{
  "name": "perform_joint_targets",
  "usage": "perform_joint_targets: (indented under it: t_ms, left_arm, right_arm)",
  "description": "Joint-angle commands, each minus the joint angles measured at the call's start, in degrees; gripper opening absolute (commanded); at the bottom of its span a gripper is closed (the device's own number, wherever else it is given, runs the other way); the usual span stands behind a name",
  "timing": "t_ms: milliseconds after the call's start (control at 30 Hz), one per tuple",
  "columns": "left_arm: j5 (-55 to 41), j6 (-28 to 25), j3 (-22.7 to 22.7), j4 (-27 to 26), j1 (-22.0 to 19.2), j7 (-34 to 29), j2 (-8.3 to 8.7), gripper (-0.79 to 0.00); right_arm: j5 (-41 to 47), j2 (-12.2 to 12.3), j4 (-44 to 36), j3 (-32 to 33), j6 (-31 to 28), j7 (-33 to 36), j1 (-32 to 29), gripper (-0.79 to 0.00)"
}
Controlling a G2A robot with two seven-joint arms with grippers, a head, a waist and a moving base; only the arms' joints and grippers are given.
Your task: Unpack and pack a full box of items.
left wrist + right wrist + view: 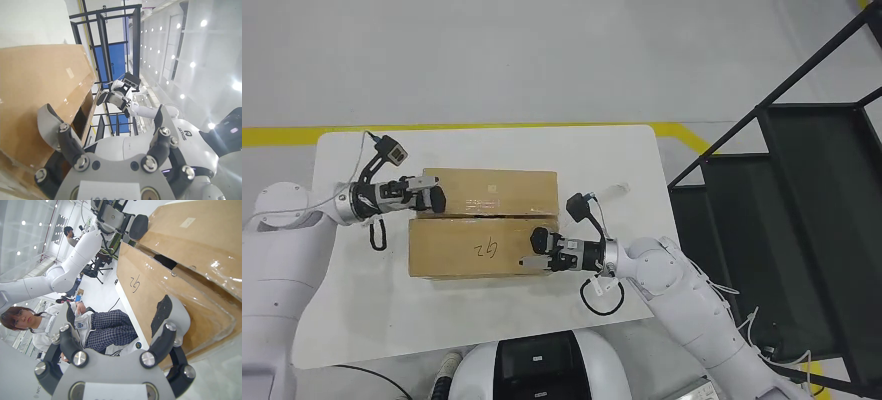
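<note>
Though near-illegible, pen scrawl (486, 247) on box (442, 262)

- A white table (362, 300) with rounded corners.
- A brown cardboard box (457, 250) sits on its middle, flaps nearly closed.
- A small pale object (614, 188) lies near the box.

I read the box (482, 220) as matt brown cardboard, its flap edges covered by glossy clear tape (217, 262). The tabletop (622, 160) is smooth, matt white. The pads (162, 313) of the right gripper (117, 307) are rough black rubber on grey plastic.
</note>
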Motion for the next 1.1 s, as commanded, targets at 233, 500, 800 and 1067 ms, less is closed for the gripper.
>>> perform_joint_targets:
  t_ms: [233,500,800,1067]
  left_arm:
    - [-2.19,1.34,0.02,-1.71,-0.13,-1.32,1.2,0.0]
    - [-2.39,1.94,0.33,-2.02,-0.3,-1.91,1.89,0.0]
    - [1.54,2.43,1.01,-1.26,0.06,-2.4,3.3,0.0]
    - [4.82,2.56,2.37,-0.36,-0.32,-2.53,4.61,0.0]
  right_arm:
    - [-0.86,-0.02,-0.09,-0.44,1.77,-1.04,-0.11,0.0]
    - [-1.5,-0.03,1.7,-1.22,4.4,-2.37,1.25,0.0]
    - [-2.78,0.37,0.41,-0.52,4.71,-4.04,0.62,0.0]
    - [-3.92,0.97,-2.01,1.03,4.77,-5.39,-1.17,0.0]
